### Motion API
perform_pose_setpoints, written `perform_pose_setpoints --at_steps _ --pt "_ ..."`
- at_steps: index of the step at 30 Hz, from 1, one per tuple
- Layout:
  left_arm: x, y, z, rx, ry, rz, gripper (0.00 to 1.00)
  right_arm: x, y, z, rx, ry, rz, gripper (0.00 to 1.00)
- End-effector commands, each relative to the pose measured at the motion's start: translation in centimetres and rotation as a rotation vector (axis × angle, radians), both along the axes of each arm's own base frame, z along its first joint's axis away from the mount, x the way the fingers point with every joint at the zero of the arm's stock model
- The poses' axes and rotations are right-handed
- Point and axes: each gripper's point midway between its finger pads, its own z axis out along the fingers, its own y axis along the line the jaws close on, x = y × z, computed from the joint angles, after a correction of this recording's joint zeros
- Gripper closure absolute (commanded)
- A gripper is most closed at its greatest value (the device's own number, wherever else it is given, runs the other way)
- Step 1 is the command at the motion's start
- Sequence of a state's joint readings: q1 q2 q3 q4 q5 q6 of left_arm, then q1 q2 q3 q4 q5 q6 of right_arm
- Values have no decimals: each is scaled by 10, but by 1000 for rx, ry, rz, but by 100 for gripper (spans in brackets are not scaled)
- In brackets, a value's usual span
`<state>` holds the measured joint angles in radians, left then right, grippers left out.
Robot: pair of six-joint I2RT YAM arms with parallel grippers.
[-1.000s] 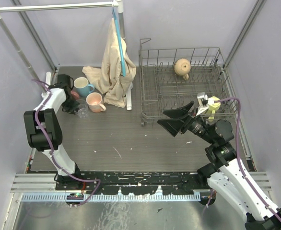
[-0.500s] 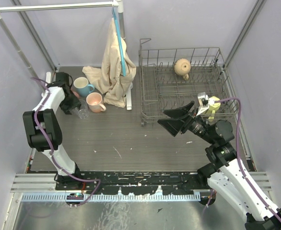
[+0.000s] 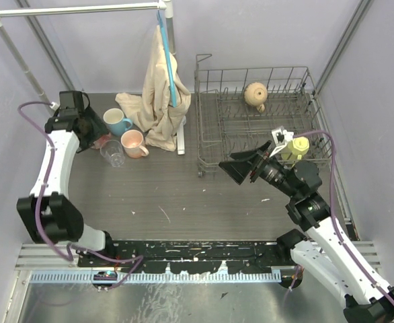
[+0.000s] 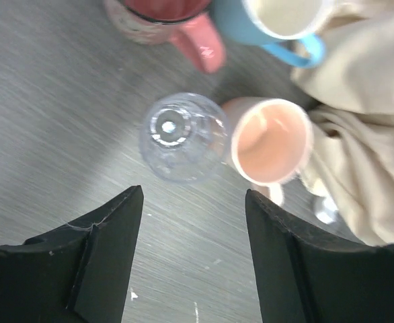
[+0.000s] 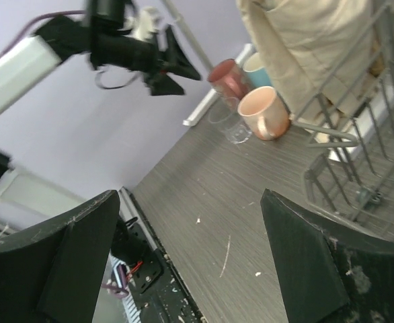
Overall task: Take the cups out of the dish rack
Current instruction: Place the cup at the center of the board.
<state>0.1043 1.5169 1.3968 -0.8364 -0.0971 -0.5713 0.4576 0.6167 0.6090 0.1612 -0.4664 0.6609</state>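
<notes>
The clear glass (image 4: 182, 136) stands upright on the table, free of my left gripper (image 4: 193, 194), which hangs open above and just short of it. Beside the glass stand a salmon pink cup (image 4: 271, 141), a light blue cup (image 4: 278, 20) and a pink cup (image 4: 167, 17). In the top view the left gripper (image 3: 95, 132) is over the pink cup, with the glass (image 3: 113, 153) to its right. The dish rack (image 3: 210, 128) holds a tan cup (image 3: 255, 94) and a yellow-green cup (image 3: 298, 146). My right gripper (image 3: 230, 172) is open and empty, in front of the rack's near left corner.
A beige cloth (image 3: 160, 101) hangs from a rail stand and drapes onto the table between the cups and the rack. The rack's wire corner (image 5: 331, 141) is close to the right finger (image 5: 304, 256). Walls close in left, right and behind.
My left gripper opened, let go of the clear glass and lifted back toward the left wall. The right gripper shifted slightly left and up.
</notes>
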Motion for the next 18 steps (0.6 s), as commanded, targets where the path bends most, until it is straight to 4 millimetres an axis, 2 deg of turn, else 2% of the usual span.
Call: perform_pose_setpoints --at_steps 1,6,9,13,18 --pt "-5 -41 53 -44 -194 -90 30 29 -16 13 -91 2 -166 8" --pt "-25 -101 84 -31 -331 -229 29 53 -28 11 -172 65 -280 8" --pt "-39 -140 90 -55 -380 -317 29 69 -37 10 -224 93 -358 8" --pt "-57 -188 78 -77 -402 -441 28 97 -60 11 -313 143 -521 8" --pt "-73 -215 53 -92 -395 -531 27 124 -97 11 -450 228 -693 8"
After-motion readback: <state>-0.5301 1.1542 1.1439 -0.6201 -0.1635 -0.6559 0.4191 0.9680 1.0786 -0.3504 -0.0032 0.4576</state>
